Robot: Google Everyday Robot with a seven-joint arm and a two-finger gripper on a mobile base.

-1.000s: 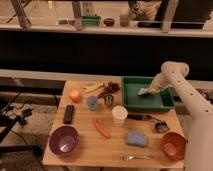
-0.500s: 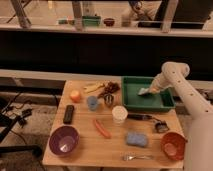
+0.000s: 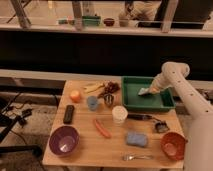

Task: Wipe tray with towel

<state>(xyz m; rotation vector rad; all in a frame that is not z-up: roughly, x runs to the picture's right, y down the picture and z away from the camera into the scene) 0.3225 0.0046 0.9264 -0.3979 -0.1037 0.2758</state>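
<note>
A green tray [image 3: 135,100] sits at the back right of the wooden table. A pale towel [image 3: 145,91] lies inside it near the middle. My gripper [image 3: 150,90] hangs at the end of the white arm, over the tray, just above the towel. The arm comes in from the right, over the tray's right rim.
On the table [image 3: 85,145]: an orange [image 3: 75,95], a black remote [image 3: 69,113], a purple bowl [image 3: 64,139], a blue cup [image 3: 92,103], a white cup [image 3: 119,114], a red sausage-like thing [image 3: 102,128], a blue sponge [image 3: 136,139], a fork [image 3: 136,157], an orange bowl [image 3: 172,144].
The gripper and towel stay in about the same place at the tray's middle; no clear movement shows.
</note>
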